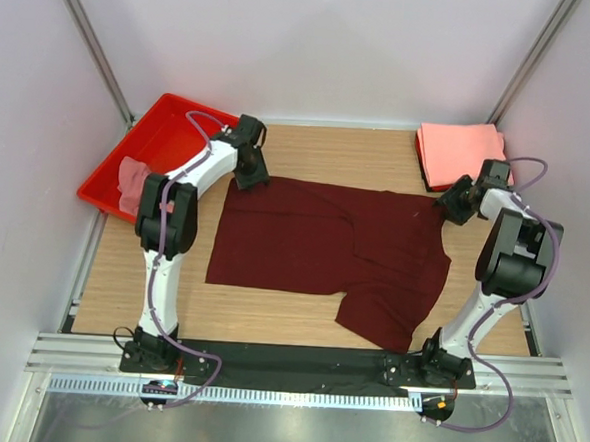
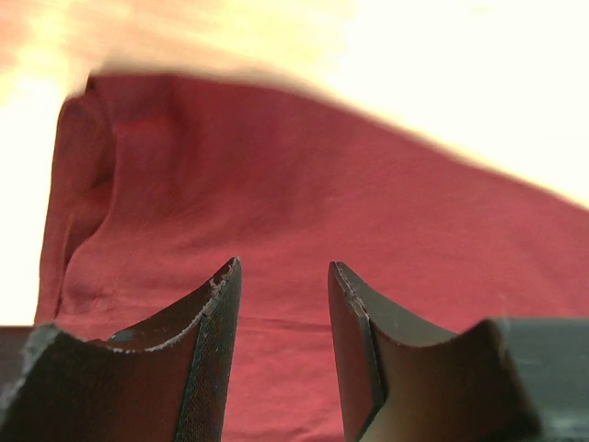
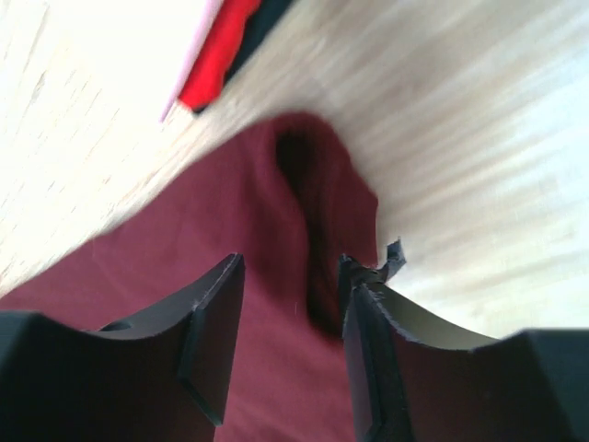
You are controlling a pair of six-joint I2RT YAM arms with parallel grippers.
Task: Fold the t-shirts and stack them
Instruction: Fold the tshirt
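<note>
A dark maroon t-shirt [image 1: 323, 248] lies spread across the wooden table, partly folded, with one sleeve hanging toward the front edge. My left gripper [image 1: 252, 178] is open over the shirt's back left corner; in the left wrist view the cloth [image 2: 276, 203] fills the space between and beyond the fingers [image 2: 216, 341]. My right gripper [image 1: 448, 205] is open over the shirt's back right corner, where the cloth [image 3: 304, 212] bunches into a fold. A folded salmon-pink shirt [image 1: 460, 151] lies at the back right. A dusty pink shirt [image 1: 134, 183] lies crumpled in the tray.
A rigid red plastic tray [image 1: 166, 123] stands at the back left, partly off the table. Bare wood [image 1: 319, 152] shows behind the maroon shirt. White walls close in on three sides.
</note>
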